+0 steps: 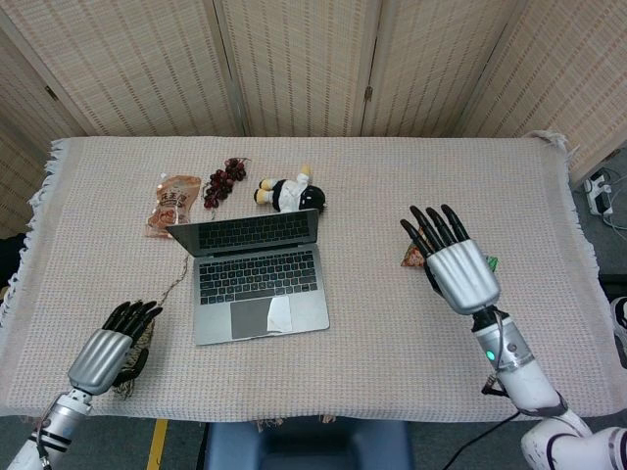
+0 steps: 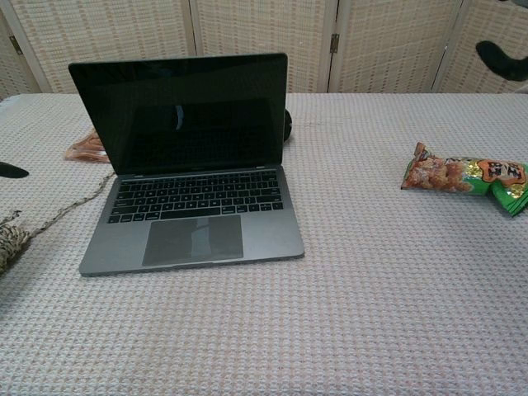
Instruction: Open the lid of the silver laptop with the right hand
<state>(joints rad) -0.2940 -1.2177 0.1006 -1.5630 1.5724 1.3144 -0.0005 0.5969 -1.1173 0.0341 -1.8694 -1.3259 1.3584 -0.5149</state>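
A slim silver laptop (image 1: 258, 274) with black keys sits open, lid upright and screen dark, left of centre on a table (image 1: 392, 176) draped in a pale woven cloth. The robot's right hand (image 1: 456, 264) hovers well to the laptop's right, fingers spread and empty, above an orange-and-green snack packet (image 2: 466, 176). The left hand (image 1: 108, 351) is empty, its fingers lightly bent and apart, over a ball of brown twine (image 2: 10, 239) near the front edge
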